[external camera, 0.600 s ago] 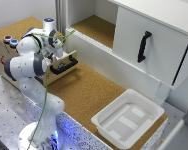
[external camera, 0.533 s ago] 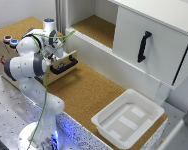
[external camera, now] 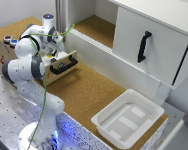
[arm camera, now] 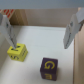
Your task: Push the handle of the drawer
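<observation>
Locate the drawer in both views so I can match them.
Exterior view: the drawer juts open from the tan box at the exterior view's left, black handle on its front, gripper above it.
Wrist view: the drawer's pale interior fills the frame, holding a yellow block and a purple block.
Shared landmark: the drawer itself.

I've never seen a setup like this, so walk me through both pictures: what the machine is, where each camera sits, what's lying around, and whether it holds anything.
The white jointed machine is a robot arm. The exterior view looks at the scene from off the arm; the wrist view comes from a camera on the arm's wrist, looking down past its gripper. The arm leans over a small tan drawer with a black handle, pulled open. Inside lie a yellow block and a purple block. Nearby are a white tray and a large white cabinet. The gripper is open and holds nothing.
</observation>
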You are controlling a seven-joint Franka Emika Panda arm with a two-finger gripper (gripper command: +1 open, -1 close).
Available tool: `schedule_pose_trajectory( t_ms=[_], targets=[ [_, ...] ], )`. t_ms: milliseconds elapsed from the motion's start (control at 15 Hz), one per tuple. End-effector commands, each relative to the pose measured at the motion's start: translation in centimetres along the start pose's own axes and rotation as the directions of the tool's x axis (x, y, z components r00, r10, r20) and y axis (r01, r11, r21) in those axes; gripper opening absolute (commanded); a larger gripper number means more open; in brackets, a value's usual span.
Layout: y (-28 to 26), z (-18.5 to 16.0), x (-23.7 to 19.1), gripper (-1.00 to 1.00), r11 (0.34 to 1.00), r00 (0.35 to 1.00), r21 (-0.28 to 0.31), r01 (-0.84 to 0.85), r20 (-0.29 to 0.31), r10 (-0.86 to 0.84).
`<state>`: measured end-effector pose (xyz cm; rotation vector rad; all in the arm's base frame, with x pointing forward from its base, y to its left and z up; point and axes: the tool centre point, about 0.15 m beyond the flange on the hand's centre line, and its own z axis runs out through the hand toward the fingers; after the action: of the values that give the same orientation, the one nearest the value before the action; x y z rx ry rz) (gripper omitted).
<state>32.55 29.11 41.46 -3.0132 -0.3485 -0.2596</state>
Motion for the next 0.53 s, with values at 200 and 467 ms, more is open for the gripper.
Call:
schedule_pose_trajectory(
  t_ms=[200,467],
  targets=[
    [9.4,-7.2,-0.3,1.0,0.999,0.999,-0.014,0.044,0.017,-0.044],
    [16.6,-7.0,-2.1,1.0,0.998,1.0,0.05,0.024,-0.021,-0.023]
  ],
)
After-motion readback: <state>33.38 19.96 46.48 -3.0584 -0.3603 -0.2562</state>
